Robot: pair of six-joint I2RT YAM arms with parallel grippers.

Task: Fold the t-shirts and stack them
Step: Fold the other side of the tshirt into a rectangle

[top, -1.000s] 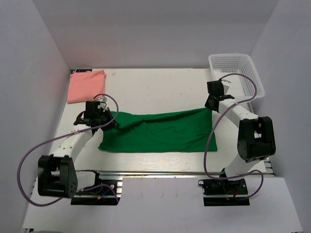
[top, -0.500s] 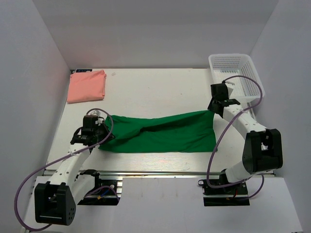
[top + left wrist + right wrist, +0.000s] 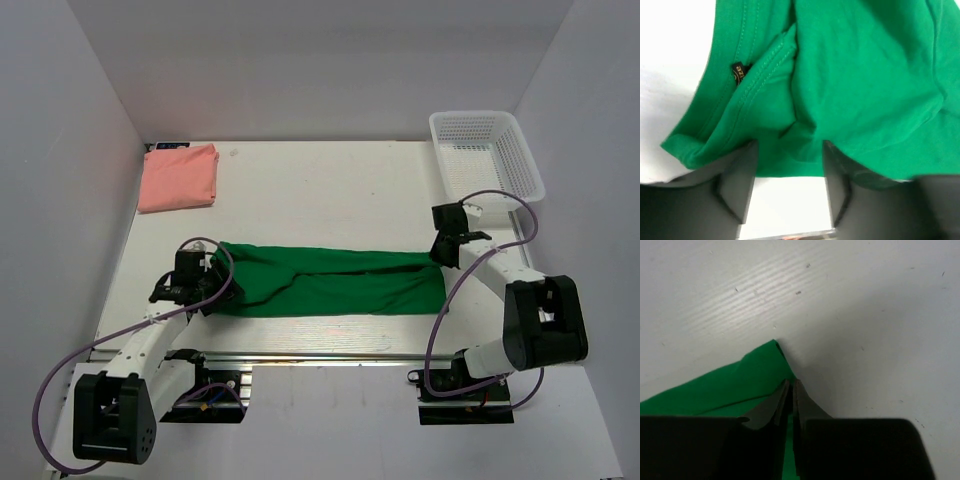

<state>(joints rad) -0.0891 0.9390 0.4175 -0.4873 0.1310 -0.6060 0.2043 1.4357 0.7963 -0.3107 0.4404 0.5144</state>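
The green t-shirt [image 3: 330, 282] lies as a long narrow folded strip across the near half of the table. My left gripper [image 3: 205, 285] sits low at its left end. In the left wrist view the left gripper [image 3: 790, 150] is open, with the hem end of the green t-shirt [image 3: 850, 85] bunched just past the fingers [image 3: 737, 182]. My right gripper [image 3: 441, 250] is at the strip's far right corner. In the right wrist view the right gripper [image 3: 792, 383] has its jaws a thin slit apart on the corner of the green t-shirt [image 3: 725, 385]. The pink t-shirt [image 3: 178, 177] lies folded at the back left.
A white mesh basket [image 3: 487, 150] stands at the back right corner, just behind the right arm. White walls close in the table on the left, back and right. Purple cables loop off both arms.
Both grippers came toward the near edge and down, carrying the shirt's far edge over so the strip is narrower. The left gripper opened and let go of the cloth.
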